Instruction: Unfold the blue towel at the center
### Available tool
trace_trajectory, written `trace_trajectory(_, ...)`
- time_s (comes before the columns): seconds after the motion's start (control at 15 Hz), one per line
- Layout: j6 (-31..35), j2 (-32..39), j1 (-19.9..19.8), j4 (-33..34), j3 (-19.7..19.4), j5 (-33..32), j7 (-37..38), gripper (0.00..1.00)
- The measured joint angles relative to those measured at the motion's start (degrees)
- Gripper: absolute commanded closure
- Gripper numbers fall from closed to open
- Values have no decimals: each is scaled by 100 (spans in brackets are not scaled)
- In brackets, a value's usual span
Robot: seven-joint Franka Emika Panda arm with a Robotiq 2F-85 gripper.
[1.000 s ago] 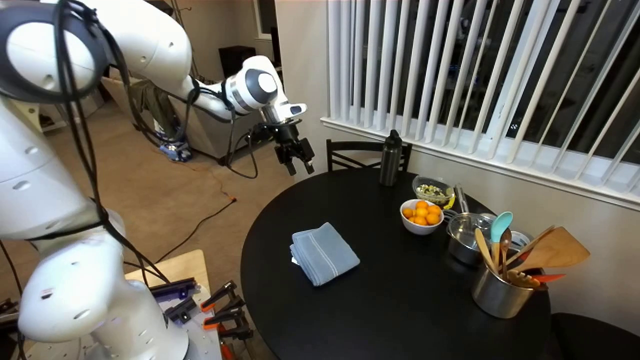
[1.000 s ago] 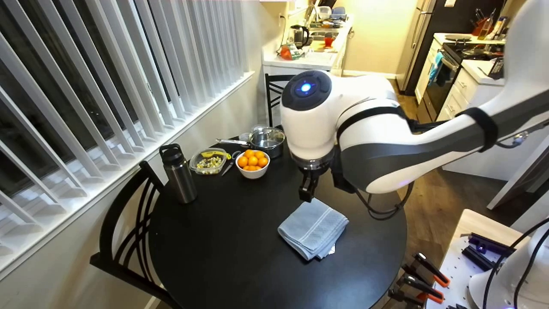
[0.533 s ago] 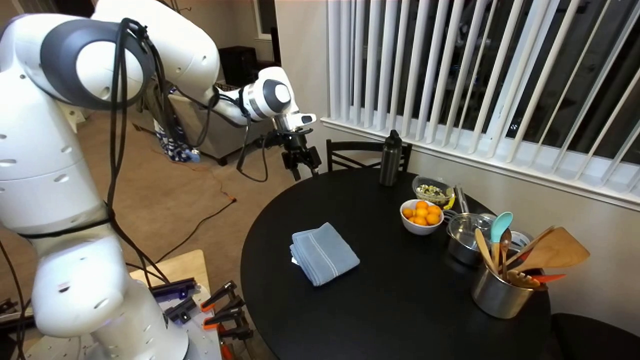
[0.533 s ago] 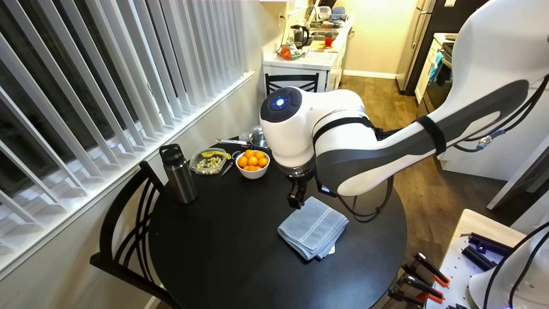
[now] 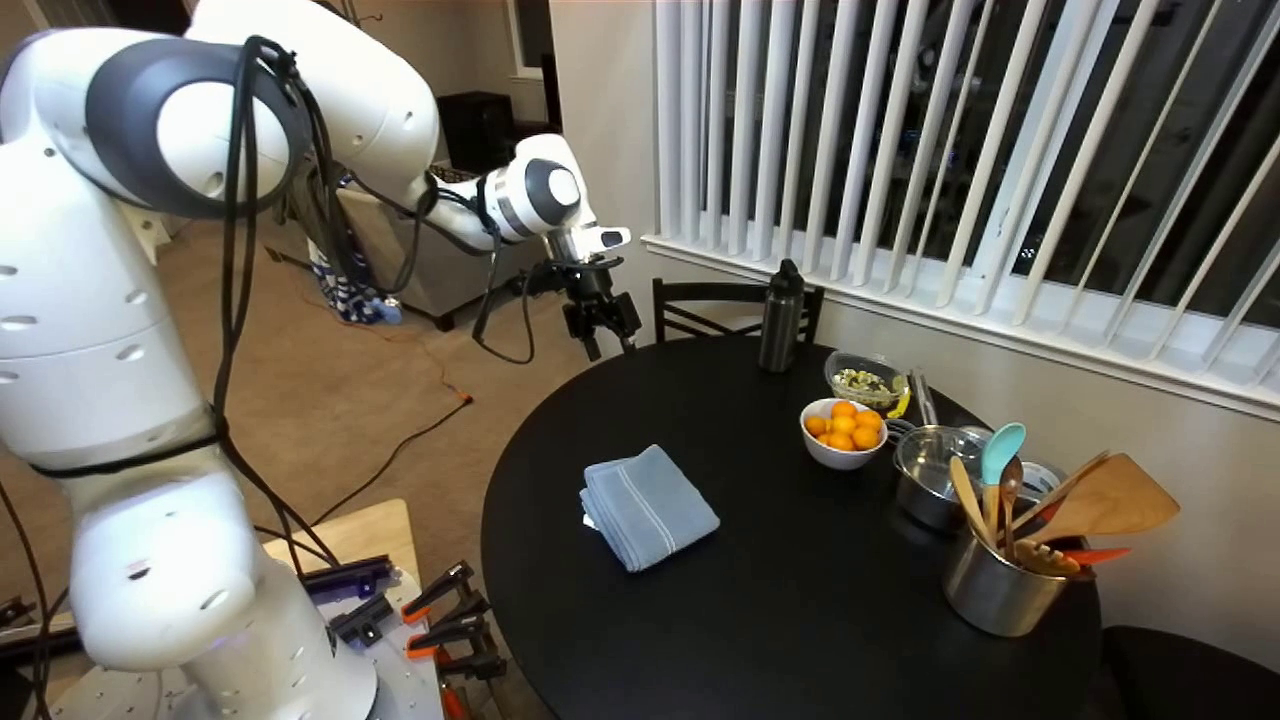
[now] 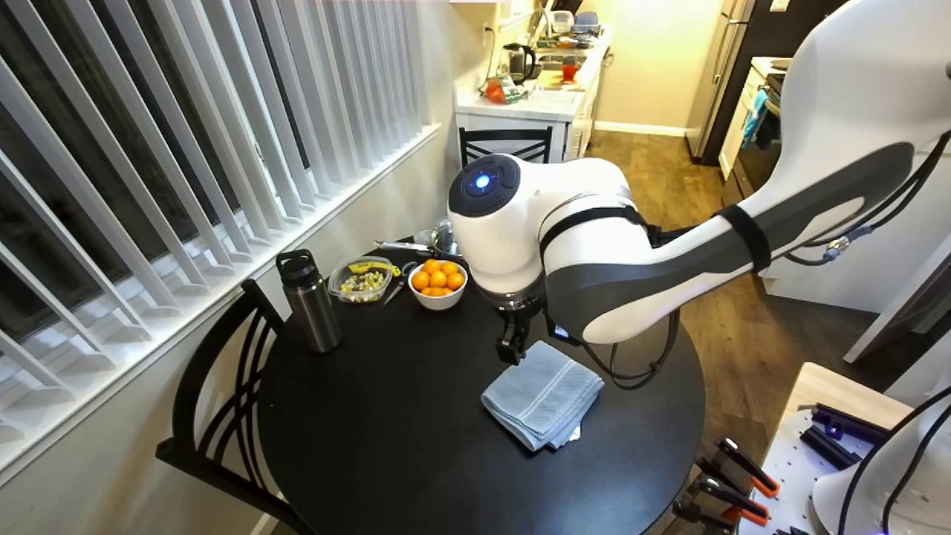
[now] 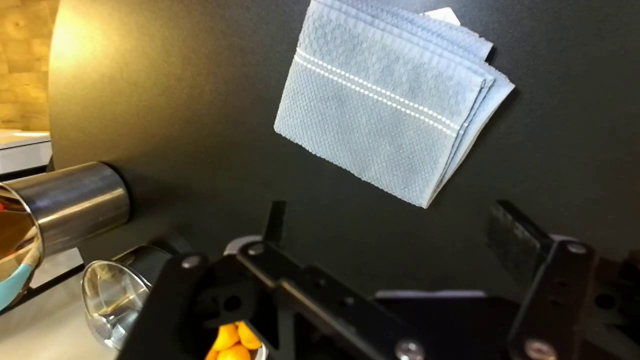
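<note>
Wrist view: the hand (image 7: pixel 392 222) partly hides the oranges (image 7: pixel 234 352).

The round black surface (image 5: pixel 800 620) supports a metal bottle (image 5: pixel 781 325), upright near the edge facing the blinds (image 6: pixel 371 82). A bowl (image 5: pixel 838 460) of orange fruits (image 5: pixel 843 425), a clear container (image 6: pixel 338 286) and a pot (image 5: pixel 922 503) are grouped near this edge. A utensil canister (image 5: pixel 1000 595) stands upright near the pot.
</note>
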Motion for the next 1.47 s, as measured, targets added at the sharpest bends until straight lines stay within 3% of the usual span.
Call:
trace_trajectory(0.4,34,1162,931,599,-249,0,1112,0)
trace_trajectory(0.67,21,1937,1479,1006,-635,2,2171,0)
trace_trajectory(0.93,91,2397,1587,1059,-964,16,2741,0)
trace_trajectory(1.47,361,3184,1586,1383,-1332,260,2970,0)
